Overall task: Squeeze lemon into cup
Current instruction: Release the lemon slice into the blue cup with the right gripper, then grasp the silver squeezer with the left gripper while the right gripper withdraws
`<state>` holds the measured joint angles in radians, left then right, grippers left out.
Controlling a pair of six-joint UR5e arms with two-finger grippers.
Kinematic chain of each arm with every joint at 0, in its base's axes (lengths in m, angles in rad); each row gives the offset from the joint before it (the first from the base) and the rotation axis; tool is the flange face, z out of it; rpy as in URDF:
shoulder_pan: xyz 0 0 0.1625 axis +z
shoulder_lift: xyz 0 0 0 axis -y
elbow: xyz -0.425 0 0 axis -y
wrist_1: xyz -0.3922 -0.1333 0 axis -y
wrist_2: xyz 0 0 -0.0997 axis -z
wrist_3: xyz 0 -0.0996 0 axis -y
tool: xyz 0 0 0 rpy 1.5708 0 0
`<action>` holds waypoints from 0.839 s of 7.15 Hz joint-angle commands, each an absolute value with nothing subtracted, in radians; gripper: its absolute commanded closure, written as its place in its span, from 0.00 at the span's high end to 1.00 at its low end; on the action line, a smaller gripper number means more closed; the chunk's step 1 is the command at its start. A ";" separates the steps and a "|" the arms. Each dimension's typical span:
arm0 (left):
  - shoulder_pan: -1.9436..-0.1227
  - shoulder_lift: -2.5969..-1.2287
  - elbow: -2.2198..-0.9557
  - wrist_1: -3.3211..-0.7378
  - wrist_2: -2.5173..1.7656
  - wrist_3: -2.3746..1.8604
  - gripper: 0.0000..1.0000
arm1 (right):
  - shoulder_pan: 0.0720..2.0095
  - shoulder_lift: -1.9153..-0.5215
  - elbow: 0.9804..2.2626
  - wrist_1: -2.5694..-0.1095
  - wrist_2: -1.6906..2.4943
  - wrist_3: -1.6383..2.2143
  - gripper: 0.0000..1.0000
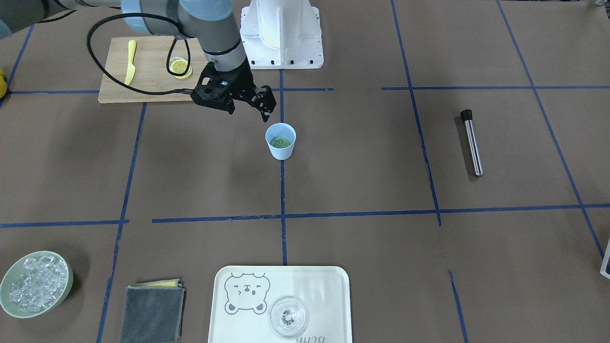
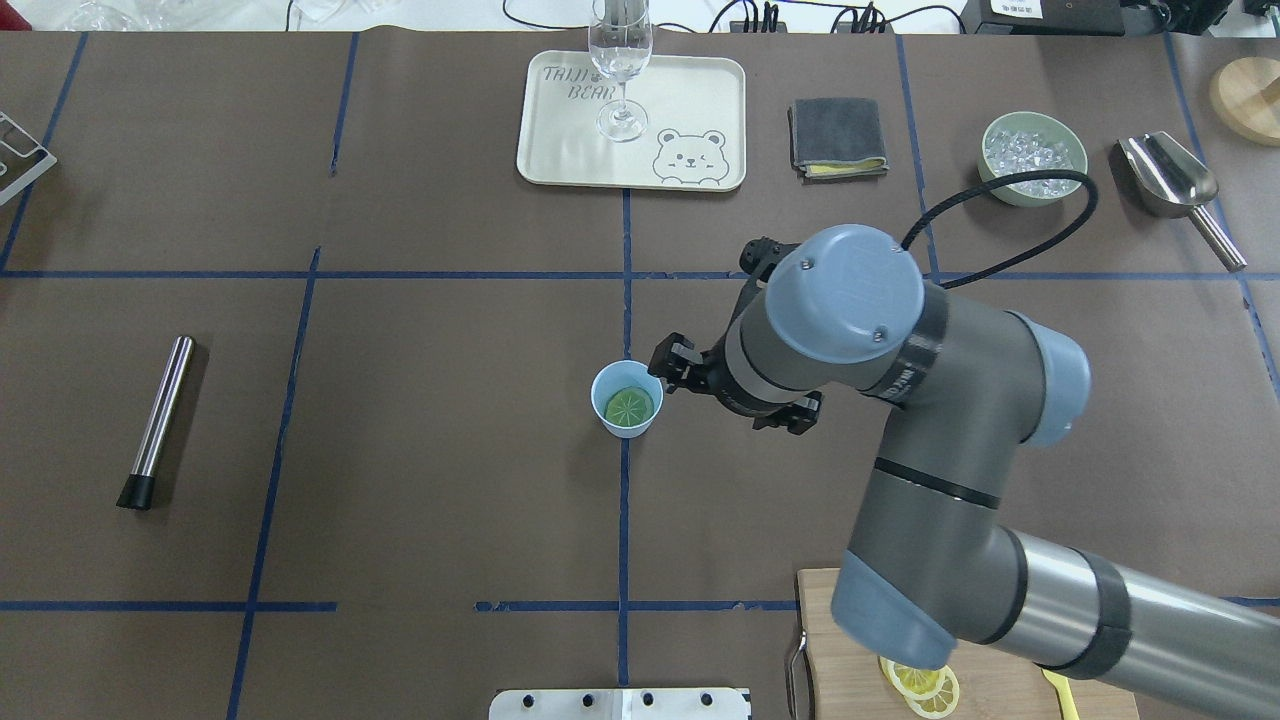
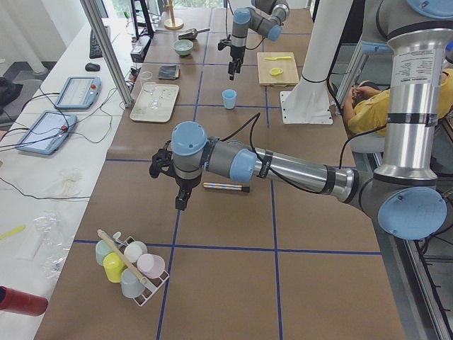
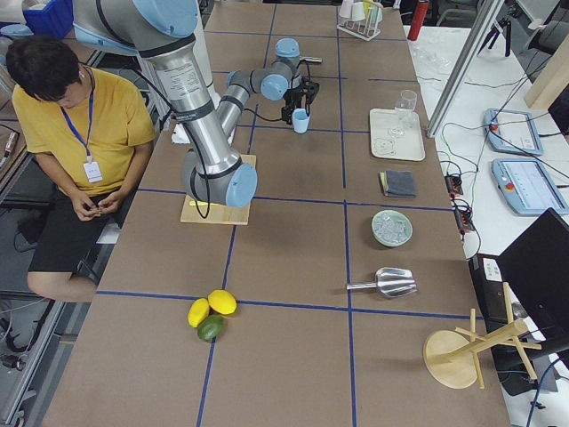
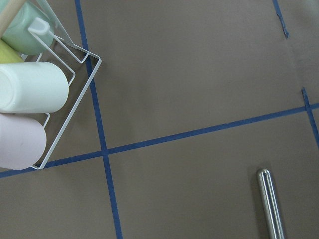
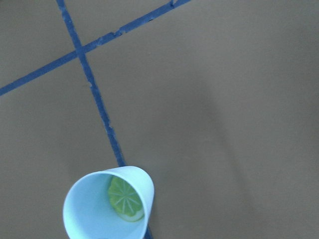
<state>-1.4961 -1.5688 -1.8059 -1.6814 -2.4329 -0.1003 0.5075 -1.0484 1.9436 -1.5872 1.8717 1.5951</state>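
Observation:
The light-blue cup stands upright at the table's middle, on a blue tape line. One lime slice lies flat at its bottom, also seen in the overhead view and the right wrist view. My right gripper hangs beside and slightly above the cup's rim, on the robot's side, open and empty. Lemon slices lie on the wooden cutting board. My left gripper shows only in the exterior left view, over bare table; it is open.
A yellow toy knife lies on the board. A steel muddler lies on my left side. A bear tray with a clear glass, a grey cloth and a bowl of ice line the far edge. A cup rack stands near the left arm.

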 commanded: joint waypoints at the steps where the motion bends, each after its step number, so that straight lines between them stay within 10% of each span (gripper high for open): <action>1: -1.329 -1.568 -1.812 -1.820 -2.421 -0.342 1.00 | 0.573 -1.181 1.999 -1.580 1.894 1.409 1.00; 6: -0.967 -1.575 -1.678 -2.106 -2.179 -0.698 0.98 | 0.719 -1.359 2.039 -1.562 1.968 1.089 1.00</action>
